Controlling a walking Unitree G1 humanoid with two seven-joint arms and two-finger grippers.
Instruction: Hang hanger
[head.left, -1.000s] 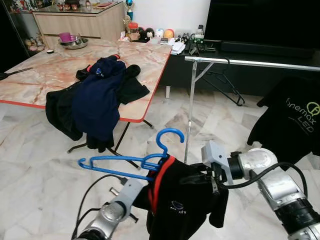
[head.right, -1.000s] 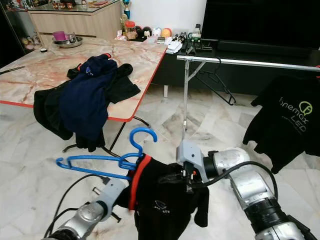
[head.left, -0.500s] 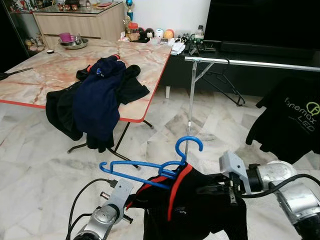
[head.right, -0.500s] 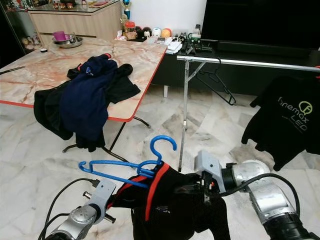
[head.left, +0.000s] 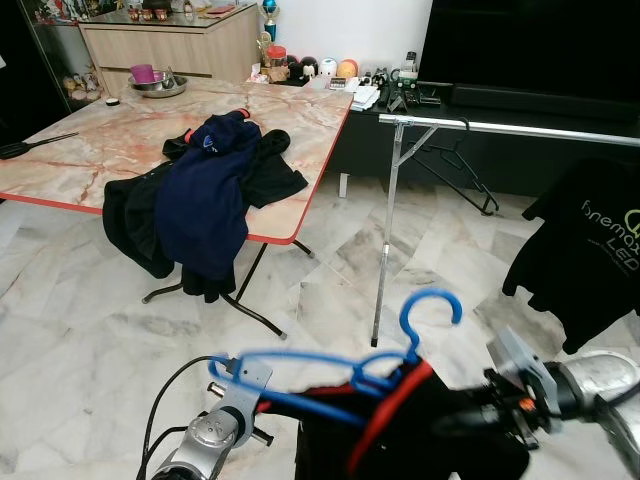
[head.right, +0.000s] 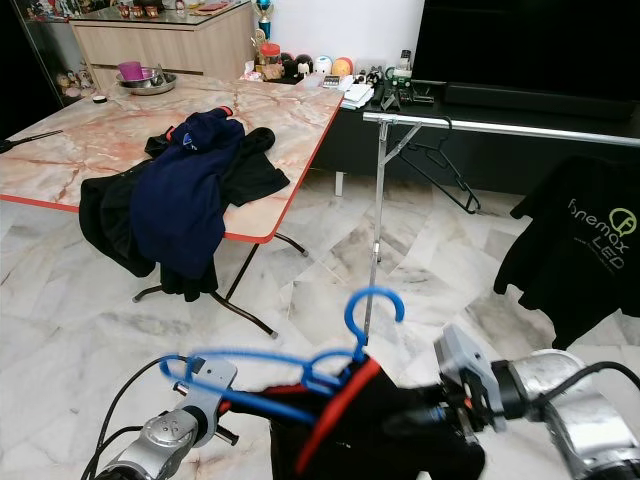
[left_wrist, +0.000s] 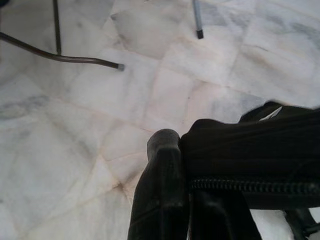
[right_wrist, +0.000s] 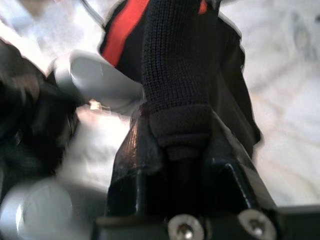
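1. Clothes (head.left: 205, 190) lie heaped on the marble surface (head.left: 90, 150), far left.
2. Left gripper (left_wrist: 187, 150), near left, has its fingers (left_wrist: 162, 170) closed on the black garment (head.right: 380, 430).
3. Blue hanger (head.right: 300, 365) sits in that garment, near centre.
4. Right gripper (right_wrist: 180, 130) pinches the garment's sleeve.
5. Rail (head.left: 520, 127) stands far right.

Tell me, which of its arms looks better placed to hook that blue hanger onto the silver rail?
Probably the right. The clothes rail stands ahead and to the robot's right, on the right gripper side, and the blue hanger hook points that way. The left gripper holds the shirt on the far side.
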